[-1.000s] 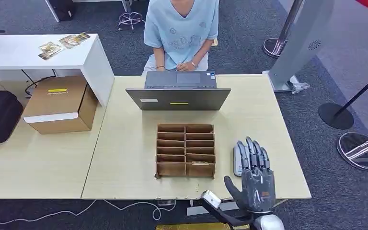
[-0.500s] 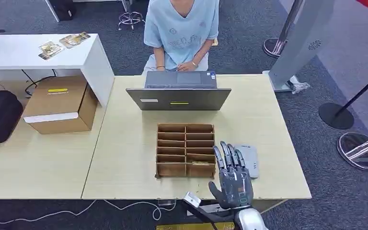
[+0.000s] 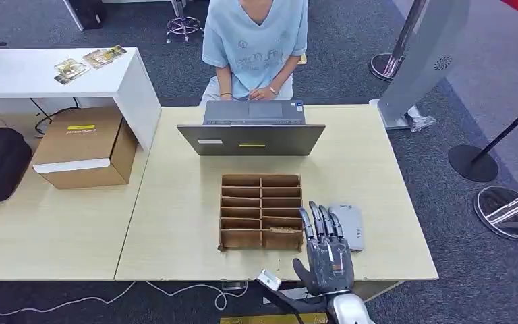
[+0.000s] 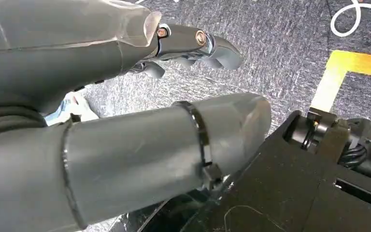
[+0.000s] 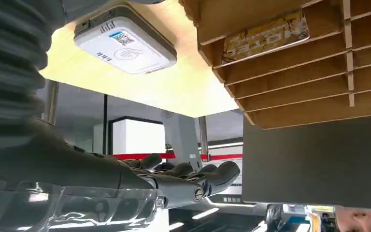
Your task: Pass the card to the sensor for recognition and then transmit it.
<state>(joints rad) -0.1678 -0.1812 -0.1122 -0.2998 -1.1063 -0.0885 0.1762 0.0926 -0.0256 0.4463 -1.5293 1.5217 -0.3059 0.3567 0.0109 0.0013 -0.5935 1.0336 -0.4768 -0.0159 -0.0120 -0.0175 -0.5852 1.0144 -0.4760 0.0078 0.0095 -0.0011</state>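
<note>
A wooden card rack [image 3: 224,213] stands at the middle of the table [image 3: 175,223]. One card [image 3: 282,230] lies in its near right slot, seen closer in the right wrist view as a printed card [image 5: 265,35]. A flat grey sensor [image 3: 349,225] lies just right of the rack, and the right wrist view catches it too, as the sensor [image 5: 125,46]. My right hand [image 3: 325,251] hovers over the table's front edge between rack and sensor, fingers stretched and apart, holding nothing. My left hand [image 4: 125,121] hangs over the carpet with nothing in it.
An open laptop [image 3: 251,138] sits behind the rack, and a person [image 3: 255,40] is seated at it. To the left are a cardboard box [image 3: 84,145] and a white desk [image 3: 47,74]. Stanchion bases [image 3: 472,162] stand on the floor at right.
My right hand has moved left, from over the sensor to the rack's near right corner, uncovering the sensor. Over the last half second it has barely shifted.
</note>
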